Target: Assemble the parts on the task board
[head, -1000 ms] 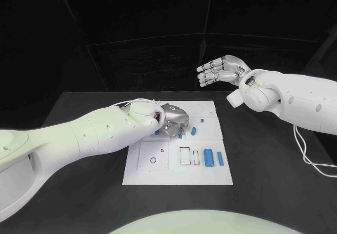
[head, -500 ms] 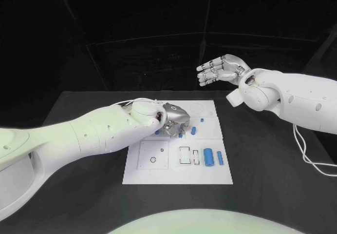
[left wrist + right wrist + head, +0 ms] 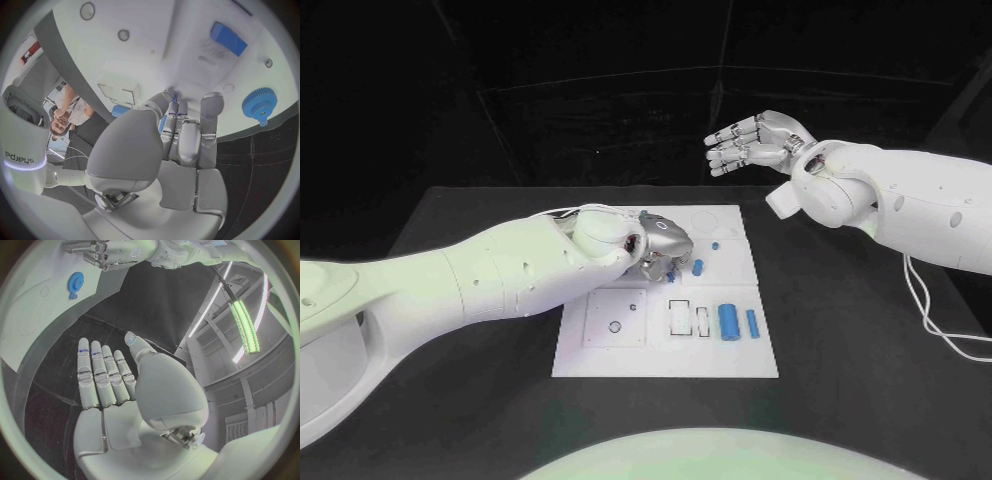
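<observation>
While left hand (image 3: 661,250) presses fingers down on task board (image 3: 733,355), apparently pinching a small blue part (image 3: 169,121), right hand (image 3: 754,143) raised, fingers close together, empty.

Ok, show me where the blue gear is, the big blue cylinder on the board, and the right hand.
blue gear (image 3: 259,104): left wrist view, on its toothed face.
big blue cylinder (image 3: 728,321): head view, middle of its body.
right hand (image 3: 753,143): head view, on the palm, raised above the table's far edge.

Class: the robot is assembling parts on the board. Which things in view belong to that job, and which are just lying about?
Belong to the job:
task board
blue parts
blue gear
left robot hand, fingertips down on the board

Lying about:
white cable
right robot hand, raised, holding nothing
</observation>
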You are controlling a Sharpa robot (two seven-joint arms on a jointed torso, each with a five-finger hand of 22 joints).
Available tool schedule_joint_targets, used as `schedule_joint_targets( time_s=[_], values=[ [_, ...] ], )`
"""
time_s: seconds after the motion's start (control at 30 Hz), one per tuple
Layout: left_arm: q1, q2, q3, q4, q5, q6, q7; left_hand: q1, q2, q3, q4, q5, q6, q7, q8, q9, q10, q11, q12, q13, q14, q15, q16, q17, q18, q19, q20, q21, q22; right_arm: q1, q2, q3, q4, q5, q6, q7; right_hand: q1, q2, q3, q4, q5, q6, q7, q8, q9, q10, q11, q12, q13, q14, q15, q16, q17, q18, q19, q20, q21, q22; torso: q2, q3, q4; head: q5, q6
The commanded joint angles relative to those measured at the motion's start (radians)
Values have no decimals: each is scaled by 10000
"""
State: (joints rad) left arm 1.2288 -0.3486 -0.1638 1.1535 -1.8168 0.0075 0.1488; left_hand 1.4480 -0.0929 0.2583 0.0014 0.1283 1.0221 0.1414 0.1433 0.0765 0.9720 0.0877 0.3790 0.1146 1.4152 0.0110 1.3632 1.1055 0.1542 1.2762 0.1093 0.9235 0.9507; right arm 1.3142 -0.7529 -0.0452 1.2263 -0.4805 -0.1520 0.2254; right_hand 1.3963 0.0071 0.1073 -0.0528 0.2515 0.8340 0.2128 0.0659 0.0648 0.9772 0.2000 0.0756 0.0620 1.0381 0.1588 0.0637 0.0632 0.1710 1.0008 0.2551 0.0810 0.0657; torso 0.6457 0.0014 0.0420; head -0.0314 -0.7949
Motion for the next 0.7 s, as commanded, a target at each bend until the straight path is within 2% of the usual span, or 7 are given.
schedule_joint_targets(
  time_s=[0.03,0.4,0.7],
  values=[
    [-194,-59,-182,-14,-760,867,-376,-110,38,36,33,-24,6,-7,-37,-18,-39,57,-46,2,-20,15,6,-37,-67,9,36,-74,-23,21,-7,8,32,-3,70,62,-5,120,-11,-62,24,101,347,61,9,-19,-48,45,2,15,-56,13,-8,128,51,16,-63,3,3,1,-9,12,16],
    [-194,-93,-209,9,-1041,669,-425,82,396,589,-89,-6,676,-103,34,-46,451,-109,129,44,7,-110,55,-33,-86,74,-42,89,167,21,-24,8,51,-3,55,59,-28,135,-12,-55,27,117,351,62,9,-16,-46,49,2,21,-56,13,-8,127,60,16,-72,3,2,-2,-9,12,32],
    [-194,-162,-223,-15,-1106,-147,-268,119,528,1314,-261,8,1011,-81,-73,-75,829,-156,44,-6,74,-177,105,-39,-154,212,-111,387,481,21,-26,8,57,-3,52,59,-33,137,-13,-54,28,116,351,61,8,-15,-46,49,2,22,-56,13,-8,127,62,16,-75,2,10,-7,-13,34,88]
  ],
)
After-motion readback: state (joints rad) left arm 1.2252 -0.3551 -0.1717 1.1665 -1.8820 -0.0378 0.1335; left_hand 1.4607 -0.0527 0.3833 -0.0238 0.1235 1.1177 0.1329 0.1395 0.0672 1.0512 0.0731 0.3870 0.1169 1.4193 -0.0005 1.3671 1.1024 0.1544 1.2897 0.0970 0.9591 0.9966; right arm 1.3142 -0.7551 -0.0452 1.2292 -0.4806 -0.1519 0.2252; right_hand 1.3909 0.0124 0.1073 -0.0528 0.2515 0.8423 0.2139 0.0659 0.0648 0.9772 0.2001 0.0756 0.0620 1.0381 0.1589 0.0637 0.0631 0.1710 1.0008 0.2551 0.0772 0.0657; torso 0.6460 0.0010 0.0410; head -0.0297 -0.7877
